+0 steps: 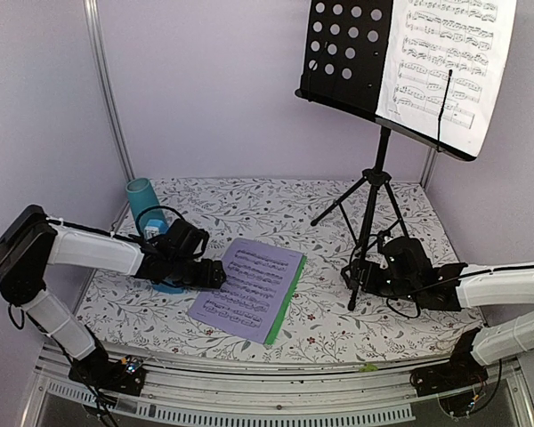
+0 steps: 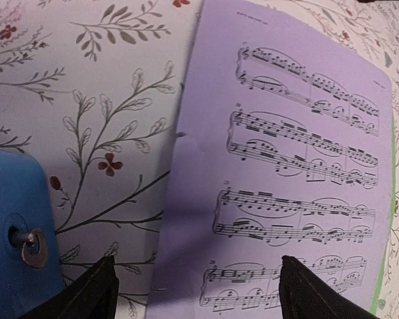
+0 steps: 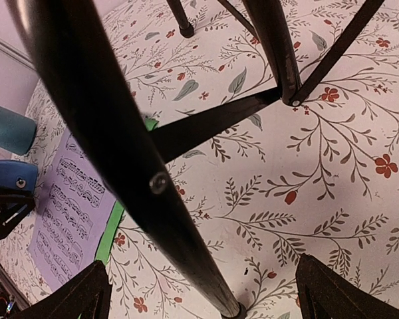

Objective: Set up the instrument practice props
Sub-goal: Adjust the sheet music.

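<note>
Over on your far left, the teal cup [image 1: 140, 197] is standing upright at the back corner of the floral table [image 1: 249, 200]. Just in front of it the blue metronome [image 2: 13, 246] is sitting on the table, half hidden from above by your left arm. Your left tool [image 2: 196, 300] is hovering low right beside it, jaws spread wide and holding nothing. The metronome is lying just outside one finger, and the left edge of the lavender sheet-music page [image 1: 249, 286] is running up between the two fingers. That page is lying flat near the middle of the table, on top of a green page [image 1: 289, 294] that is peeking out along its right side. Moving right, the black music stand [image 1: 372, 209] is standing upright on its tripod towards the back right, its perforated desk [image 1: 343, 49] carrying another sheet of music [image 1: 445, 53] on its right half. Down at the foot of the stand, your right tool [image 1: 360, 276] is sitting low over the table with its jaws wide apart. One tripod leg [image 3: 139, 173] is passing between the fingers; nothing is being gripped, and I cannot tell whether either finger is touching the leg.
</note>
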Tool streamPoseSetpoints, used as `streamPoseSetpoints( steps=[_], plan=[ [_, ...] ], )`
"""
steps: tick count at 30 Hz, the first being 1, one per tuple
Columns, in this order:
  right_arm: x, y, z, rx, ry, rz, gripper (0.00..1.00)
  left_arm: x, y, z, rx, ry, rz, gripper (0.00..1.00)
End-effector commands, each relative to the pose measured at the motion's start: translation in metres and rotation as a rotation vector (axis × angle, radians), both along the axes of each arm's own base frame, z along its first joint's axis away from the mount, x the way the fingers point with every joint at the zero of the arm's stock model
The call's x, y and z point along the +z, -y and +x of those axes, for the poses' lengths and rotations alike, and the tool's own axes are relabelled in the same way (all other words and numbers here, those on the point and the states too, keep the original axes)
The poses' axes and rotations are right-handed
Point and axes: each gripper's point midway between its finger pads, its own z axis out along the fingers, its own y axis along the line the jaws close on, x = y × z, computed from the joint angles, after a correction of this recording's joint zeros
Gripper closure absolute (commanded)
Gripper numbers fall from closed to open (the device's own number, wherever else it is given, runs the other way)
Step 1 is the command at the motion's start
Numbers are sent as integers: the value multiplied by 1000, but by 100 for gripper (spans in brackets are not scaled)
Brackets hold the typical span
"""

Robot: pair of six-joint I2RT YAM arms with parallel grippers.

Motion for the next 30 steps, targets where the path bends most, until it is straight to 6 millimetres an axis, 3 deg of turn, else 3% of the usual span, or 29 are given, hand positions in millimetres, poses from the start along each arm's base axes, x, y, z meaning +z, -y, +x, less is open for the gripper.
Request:
streamPoseSetpoints(
  steps=[1, 4, 8, 18, 30],
  plan=[
    [13, -1, 1, 17, 18, 2, 1, -8, -29, 6, 91, -18, -8, 15],
    [16, -1, 0, 19, 22, 10, 1, -11, -44, 11, 124, -28, -15, 15],
    [19, 1, -1, 16, 25, 13, 1, -10, -49, 17, 122, -25, -26, 15],
    [29, 6, -4, 10, 38, 24, 1, 4, 13, 16, -46, -27, -76, 19],
    [49, 11, -10, 20, 83, 50, 1, -15, 22, 40, -44, -53, 17, 28]
  ],
)
